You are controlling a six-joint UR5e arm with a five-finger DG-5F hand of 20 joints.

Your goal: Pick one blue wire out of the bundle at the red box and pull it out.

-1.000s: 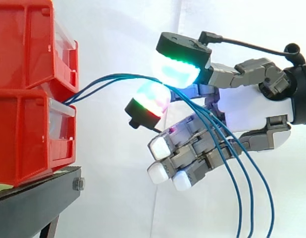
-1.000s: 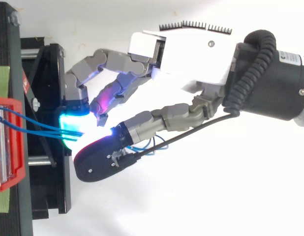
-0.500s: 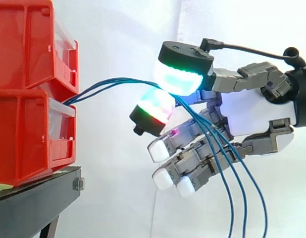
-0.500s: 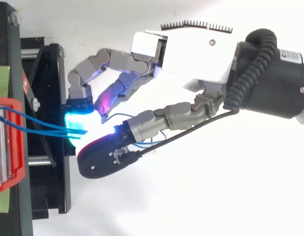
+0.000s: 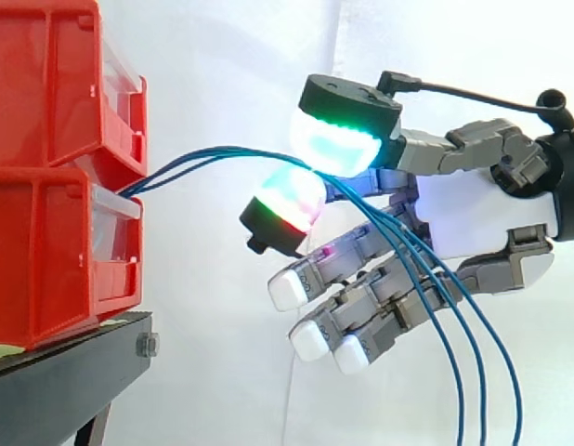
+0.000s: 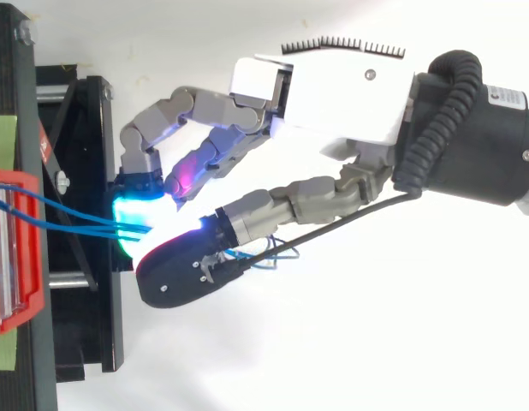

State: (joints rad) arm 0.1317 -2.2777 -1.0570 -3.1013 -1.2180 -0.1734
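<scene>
Pinching thin blue wires [image 5: 189, 160] just beside the stacked red plastic bins [image 5: 45, 232], glowing pads [image 5: 333, 149] of the white-and-grey hand [image 5: 477, 209] hide how many strands they grip.

Left edge: red bin [image 6: 33, 282] on black stand [image 6: 85, 342]. From bin, rightward: blue wires [image 6: 85, 224], close together, clear of stand. From right edge: hand [image 6: 333, 94], reaching left over stand. Curled down at front: finger with cyan-glowing pad [image 6: 136, 210]; just beside it, thumb with black-backed pad [image 6: 175, 274]. Pinched between these two pads: wire bundle. Behind cyan pad: finger glowing magenta, bent, apart from wires. Under thumb: slack loop of blue wire over white surface.
</scene>
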